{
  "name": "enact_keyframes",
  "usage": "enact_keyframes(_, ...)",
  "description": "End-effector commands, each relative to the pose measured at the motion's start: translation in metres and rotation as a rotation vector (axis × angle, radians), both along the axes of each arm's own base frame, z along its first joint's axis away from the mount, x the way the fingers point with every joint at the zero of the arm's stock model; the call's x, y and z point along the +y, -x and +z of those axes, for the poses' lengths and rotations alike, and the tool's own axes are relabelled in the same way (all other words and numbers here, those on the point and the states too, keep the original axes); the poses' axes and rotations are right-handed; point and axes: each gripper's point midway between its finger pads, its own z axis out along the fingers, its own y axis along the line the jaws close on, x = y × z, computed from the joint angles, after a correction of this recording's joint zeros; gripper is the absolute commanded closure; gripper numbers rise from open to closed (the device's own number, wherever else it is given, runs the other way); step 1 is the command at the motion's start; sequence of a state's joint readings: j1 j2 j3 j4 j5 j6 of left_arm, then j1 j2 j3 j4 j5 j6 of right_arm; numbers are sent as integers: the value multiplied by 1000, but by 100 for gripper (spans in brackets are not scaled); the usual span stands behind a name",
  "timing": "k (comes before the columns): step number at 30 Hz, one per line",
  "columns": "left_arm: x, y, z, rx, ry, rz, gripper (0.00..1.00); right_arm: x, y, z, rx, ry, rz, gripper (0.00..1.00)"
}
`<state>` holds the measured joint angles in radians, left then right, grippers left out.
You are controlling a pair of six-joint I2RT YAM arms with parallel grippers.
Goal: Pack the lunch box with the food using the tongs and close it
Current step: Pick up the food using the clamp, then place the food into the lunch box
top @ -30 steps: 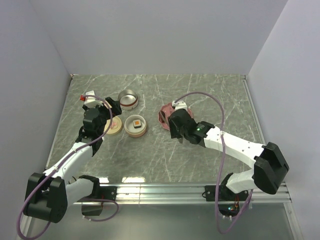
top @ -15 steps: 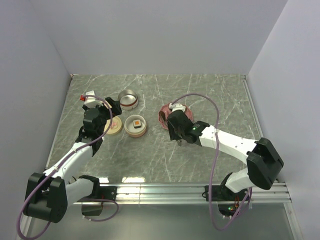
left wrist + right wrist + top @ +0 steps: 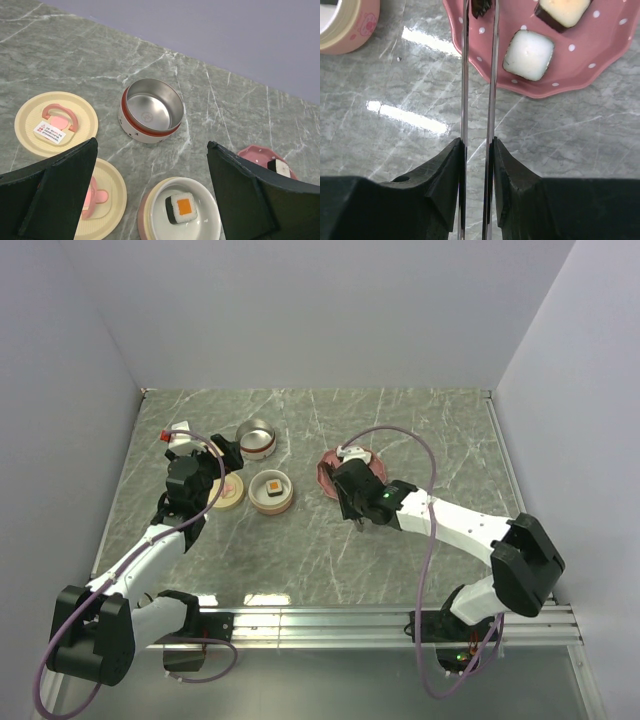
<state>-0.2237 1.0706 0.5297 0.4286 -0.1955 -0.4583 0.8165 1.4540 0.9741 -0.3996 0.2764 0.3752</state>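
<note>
My right gripper point(image 3: 477, 142) is shut on the thin metal tongs point(image 3: 465, 75), pressing their two arms close together. The tong arms reach over the rim of the pink plate point(image 3: 600, 60), and a dark food piece point(image 3: 480, 7) sits between them at the top edge of the right wrist view. A white piece point(image 3: 528, 55) and a yellow-topped piece point(image 3: 563, 10) lie on the plate. One lunch box bowl point(image 3: 144, 214) holds an orange-topped piece point(image 3: 181, 209). My left gripper point(image 3: 151, 145) hangs open above that bowl, holding nothing.
A steel-lined container point(image 3: 151, 111) stands empty behind the bowl. Two cream lids with pink handles point(image 3: 56, 122) point(image 3: 102, 200) lie flat to its left. The pink plate point(image 3: 330, 468) sits mid-table under the right gripper point(image 3: 347, 488), and walls close in the back and sides.
The right gripper has squeezed the tongs narrower and shifted slightly down over the plate's near edge. The left arm has not moved.
</note>
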Motion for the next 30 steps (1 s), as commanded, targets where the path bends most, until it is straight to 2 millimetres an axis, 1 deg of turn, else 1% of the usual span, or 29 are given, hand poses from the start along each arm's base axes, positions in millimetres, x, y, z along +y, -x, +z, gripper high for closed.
enact_keyframes(1,-2,-5,24,-67,23,-7,2,0,-16,48,-113,-50,-31,73)
enact_keyframes(4,-2,-6,22,-64,22,-7,2,0,-17,63,-143,-72,-26,74)
enact_keyframes(11,-2,-6,22,-63,22,-8,2,0,-19,76,-168,-76,-20,76)
enact_keyframes(14,-3,-6,23,-64,24,-9,2,6,-17,84,-184,-100,4,76)
enact_keyframes(18,-2,-7,23,-64,22,-8,2,23,-12,96,-204,-131,59,76)
enact_keyframes(19,-2,-7,22,-61,22,-10,2,31,-8,99,-210,-137,83,76)
enact_keyframes(24,-3,-7,22,-60,24,-12,2,54,1,109,-230,-137,151,75)
enact_keyframes(28,-3,-7,22,-61,23,-11,2,71,7,114,-234,-149,206,75)
enact_keyframes(30,-4,-7,23,-63,24,-14,2,83,14,114,-224,-162,251,75)
